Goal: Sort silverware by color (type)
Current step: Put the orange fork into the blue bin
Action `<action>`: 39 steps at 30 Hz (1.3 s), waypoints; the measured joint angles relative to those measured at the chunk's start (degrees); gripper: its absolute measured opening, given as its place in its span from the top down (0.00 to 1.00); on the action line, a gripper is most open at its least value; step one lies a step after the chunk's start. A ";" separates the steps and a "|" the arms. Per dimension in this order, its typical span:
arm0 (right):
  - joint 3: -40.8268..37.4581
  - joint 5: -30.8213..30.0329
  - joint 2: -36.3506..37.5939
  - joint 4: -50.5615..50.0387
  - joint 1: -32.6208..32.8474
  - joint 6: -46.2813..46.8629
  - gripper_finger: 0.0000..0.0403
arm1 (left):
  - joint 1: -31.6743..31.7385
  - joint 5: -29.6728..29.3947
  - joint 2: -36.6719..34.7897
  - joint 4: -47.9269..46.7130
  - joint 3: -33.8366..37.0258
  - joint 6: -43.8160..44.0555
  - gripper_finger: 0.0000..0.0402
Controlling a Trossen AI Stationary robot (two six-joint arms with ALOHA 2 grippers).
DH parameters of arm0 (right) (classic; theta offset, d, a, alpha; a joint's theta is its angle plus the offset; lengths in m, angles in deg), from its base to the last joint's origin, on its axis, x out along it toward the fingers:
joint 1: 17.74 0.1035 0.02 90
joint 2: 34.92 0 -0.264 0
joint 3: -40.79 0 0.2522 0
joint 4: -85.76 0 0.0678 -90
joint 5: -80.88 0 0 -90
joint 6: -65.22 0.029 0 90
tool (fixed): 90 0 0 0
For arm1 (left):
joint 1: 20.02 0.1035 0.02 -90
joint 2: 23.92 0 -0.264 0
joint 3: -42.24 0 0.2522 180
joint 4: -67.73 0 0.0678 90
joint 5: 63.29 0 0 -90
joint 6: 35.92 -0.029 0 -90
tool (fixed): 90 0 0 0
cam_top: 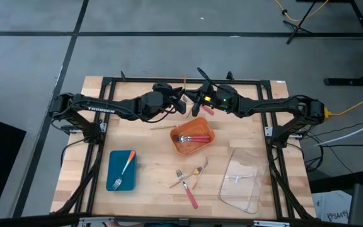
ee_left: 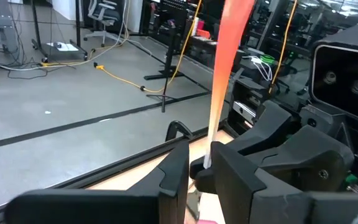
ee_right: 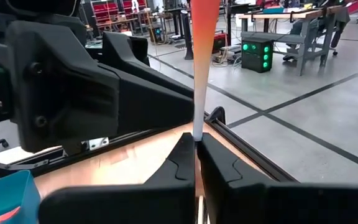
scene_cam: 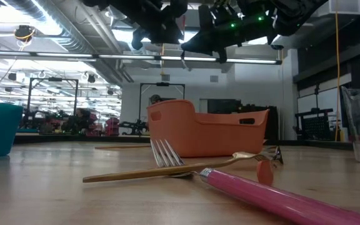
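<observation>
1. high view: both arms reach in over the far middle of the table, and the left gripper and right gripper meet almost tip to tip. a thin orange-handled fork stands between them, its long axis running away toward the far edge. neither arm is clearly the nearer — it looks like a hand-over. nearer the front lie the orange tray with pink-handled forks inside, the blue tray with one orange-handled fork, the clear tray, and loose forks on the wood between them.

2. low view: the grippers hang high above the orange tray. a gold fork and a pink-handled fork lie crossed in the foreground, well apart from both grippers.

3. left wrist view: the orange-handled fork rises straight out from between the left fingers, handle end away from the jaws. the jaws sit narrow around the shaft, though i cannot tell whether they truly clamp it. the right gripper's body crowds close beside.

4. right wrist view: the right fingers are clenched on the fork's pale shaft, the orange handle pointing straight away from the jaws — a firm grasp, in my judgement. the fork likely belongs in the blue tray, on the left arm's side.
</observation>
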 joint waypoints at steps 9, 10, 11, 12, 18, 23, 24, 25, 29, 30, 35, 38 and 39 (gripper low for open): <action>0.00 0.53 0.00 0.02 0.09 -0.49 1.00 | -0.27 0.11 0.00 -0.05 0.00 -0.21 0.84; 0.00 0.59 0.00 0.02 0.08 -0.61 1.00 | -0.27 0.10 0.00 -0.05 0.00 -0.21 0.84; 0.00 0.76 0.00 0.02 0.08 -1.05 1.00 | -0.27 0.09 0.00 -0.05 0.00 -0.21 0.84; 0.00 0.87 0.00 0.02 0.09 -1.41 1.00 | -0.27 0.09 0.00 -0.05 0.00 -0.21 0.84; 0.00 2.88 0.00 0.02 0.05 -1.58 1.00 | -0.01 0.17 0.00 -0.05 0.00 -0.21 0.84; 0.00 2.87 0.00 0.01 0.07 -1.58 1.00 | -0.03 0.17 0.00 -0.05 0.00 -0.24 0.84; 0.00 2.89 0.00 0.01 0.07 -1.58 1.00 | -0.03 0.16 0.00 -0.05 0.00 -0.24 0.84; 0.00 2.87 0.00 0.01 0.07 -1.58 1.00 | -0.03 0.17 0.00 -0.03 0.00 -0.24 0.85; 0.00 2.89 0.00 -0.02 0.07 -1.58 1.00 | -0.03 0.26 0.00 -0.03 -0.02 -0.24 0.89; 0.00 2.88 0.00 -0.01 0.07 -1.58 1.00 | -0.03 0.28 0.00 -0.02 -0.02 -0.24 0.91; 0.00 2.87 0.00 -0.03 0.04 -1.69 1.00 | -0.08 0.48 0.00 0.05 -0.04 -0.21 0.98; 0.00 2.87 0.00 -0.04 0.05 -1.69 1.00 | -0.08 0.81 0.00 0.05 -0.04 -0.24 0.99; 0.00 2.85 0.00 -0.08 0.04 -1.67 1.00 | -0.06 1.03 0.00 0.04 -0.04 -0.24 0.99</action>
